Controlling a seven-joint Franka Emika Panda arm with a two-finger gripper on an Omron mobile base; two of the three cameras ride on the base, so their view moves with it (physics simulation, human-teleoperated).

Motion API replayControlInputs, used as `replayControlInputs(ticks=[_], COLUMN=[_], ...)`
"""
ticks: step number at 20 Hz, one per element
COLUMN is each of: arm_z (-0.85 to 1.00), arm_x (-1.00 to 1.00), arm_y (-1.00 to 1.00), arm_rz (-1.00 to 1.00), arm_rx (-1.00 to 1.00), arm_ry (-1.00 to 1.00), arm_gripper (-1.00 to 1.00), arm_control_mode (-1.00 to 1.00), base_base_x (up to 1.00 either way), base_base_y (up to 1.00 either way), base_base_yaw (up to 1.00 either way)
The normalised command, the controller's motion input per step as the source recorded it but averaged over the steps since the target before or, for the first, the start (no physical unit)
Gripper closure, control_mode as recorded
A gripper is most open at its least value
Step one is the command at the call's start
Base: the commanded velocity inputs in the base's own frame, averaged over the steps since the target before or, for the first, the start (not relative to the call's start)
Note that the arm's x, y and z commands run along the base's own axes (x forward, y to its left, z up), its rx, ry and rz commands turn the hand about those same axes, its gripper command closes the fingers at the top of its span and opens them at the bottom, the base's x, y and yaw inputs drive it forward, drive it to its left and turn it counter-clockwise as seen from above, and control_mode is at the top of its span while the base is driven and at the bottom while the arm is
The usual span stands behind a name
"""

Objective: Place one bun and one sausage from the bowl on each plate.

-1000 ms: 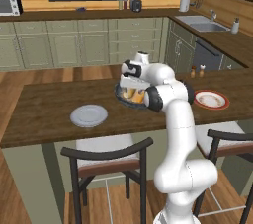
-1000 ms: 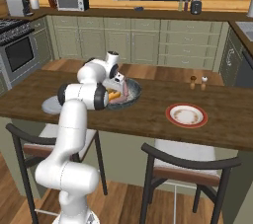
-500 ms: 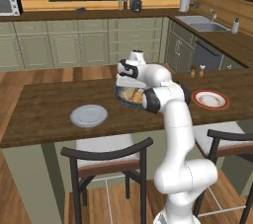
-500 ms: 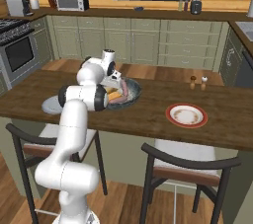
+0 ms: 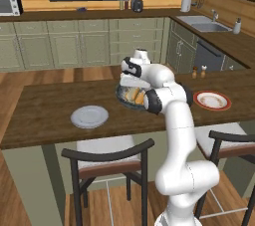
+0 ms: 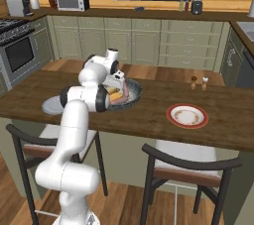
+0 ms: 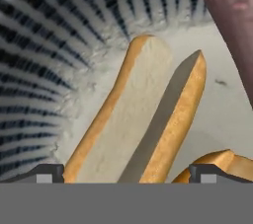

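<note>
The gripper (image 7: 126, 173) stands spread wide inside the bowl (image 7: 34, 70), gripping nothing, its fingertips (image 7: 47, 172) straddling a split bun (image 7: 133, 119) that lies directly ahead between them. A second bun (image 7: 217, 161) peeks beside the right tip, and a sausage (image 7: 232, 16) lies farther ahead to the right.

The arm's wrist covered much of the bowl (image 5: 124, 99) in both base views, hiding one side of it. In the hand view the bun (image 7: 133, 119) was cut off at the bottom edge, a second bun (image 7: 222, 165) showed merely a corner, and the sausage (image 7: 232, 16) ran off the right edge — its length could not be judged.
</note>
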Motion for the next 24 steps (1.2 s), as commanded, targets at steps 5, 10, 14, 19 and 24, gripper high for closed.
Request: replayControlInputs(ticks=[5, 10, 14, 19, 24], arm_z=[-0.03, -0.34, -0.43, -0.46, -0.40], arm_x=[0.00, -0.02, -0.03, -0.02, -0.34], arm_y=[0.00, 0.00, -0.01, 0.01, -0.02], arm_rz=[0.00, 0.00, 0.00, 0.00, -0.04], arm_rx=[0.00, 0.00, 0.00, 0.01, 0.04], arm_ry=[0.00, -0.01, -0.01, -0.13, -0.15], arm_gripper=[-1.00, -1.00, -1.00, 1.00, 1.00], arm_control_mode=[-1.00, -1.00, -1.00, -1.00, -1.00], base_base_x=[0.00, 0.00, 0.00, 0.00, 0.00], base_base_y=[0.00, 0.00, 0.00, 0.00, 0.00], base_base_yaw=[0.00, 0.00, 0.00, 0.00, 0.00])
